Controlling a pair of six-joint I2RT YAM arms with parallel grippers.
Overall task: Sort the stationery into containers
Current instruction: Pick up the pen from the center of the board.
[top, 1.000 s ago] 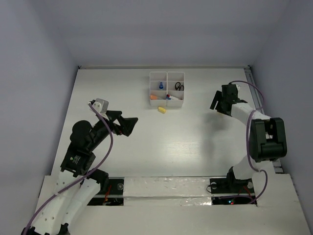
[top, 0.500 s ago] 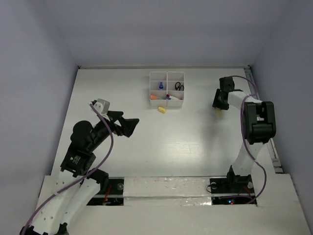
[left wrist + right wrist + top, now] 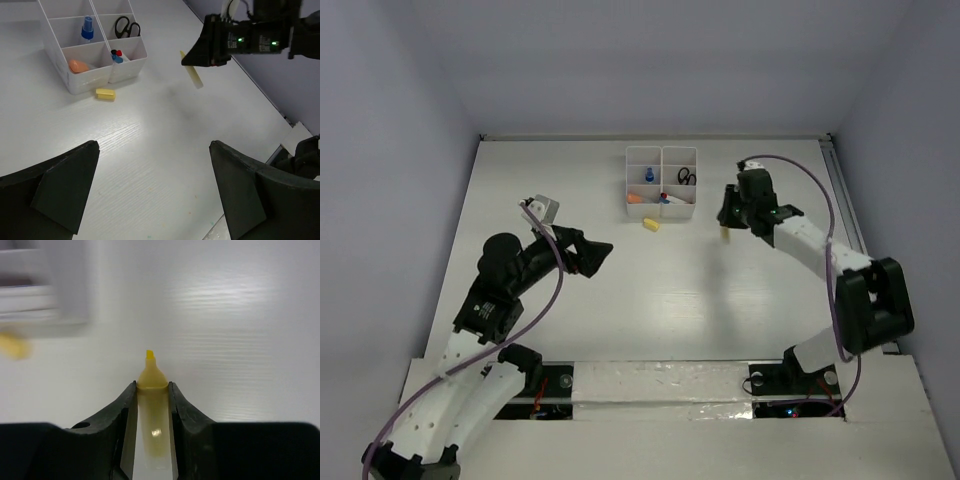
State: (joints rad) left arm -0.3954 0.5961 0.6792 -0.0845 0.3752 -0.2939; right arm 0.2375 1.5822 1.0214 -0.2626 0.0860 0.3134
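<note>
The right end effector is clenched on a yellow highlighter. Both fingers press on the sides of its pale body, and its chisel tip stands out just past the fingertips. In the left wrist view the highlighter hangs tilted below this end effector, apart from the white worktop, with a soft shadow under it.

Ahead of the right end effector and to its left is the white organiser tray; in the right wrist view it is only a blur at the upper left corner. Between the end effector and the tray there is only bare worktop. A small yellow highlighter cap lies on the worktop just beside the near wall of the tray, not inside it.

In the tray's compartments are a blue-capped item, black-handled scissors, an orange-capped highlighter, and pens with red, black and blue caps.

The left end effector is released, its two fingers wide apart and holding nothing, above the worktop. The tray and the yellow cap are well ahead of it, a little to its left, and the right end effector is ahead to its right.
</note>
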